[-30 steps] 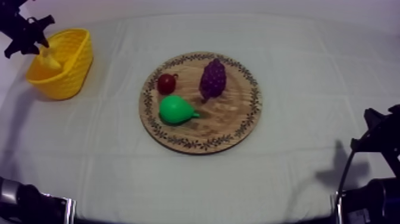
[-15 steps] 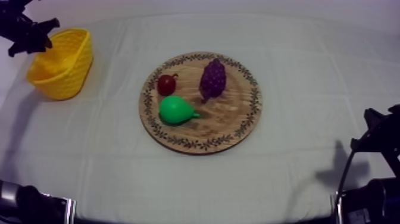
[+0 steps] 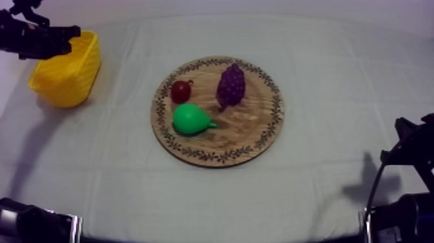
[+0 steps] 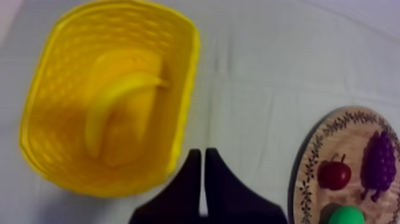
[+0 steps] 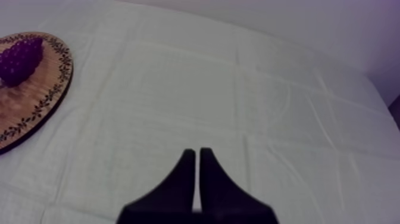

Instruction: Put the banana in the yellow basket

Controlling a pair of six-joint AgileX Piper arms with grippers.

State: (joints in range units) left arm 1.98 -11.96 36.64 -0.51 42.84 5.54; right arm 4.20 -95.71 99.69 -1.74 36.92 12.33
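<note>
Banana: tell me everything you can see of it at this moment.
The banana is a smooth, plain yellow toy that looks like plastic, with a curved body narrowing at both ends. It lies loose on the bottom of the yellow basket, and one end points toward the wall nearer the wooden board. Nothing grips it: the left gripper is outside the basket over the cloth, its fingers together.
</note>
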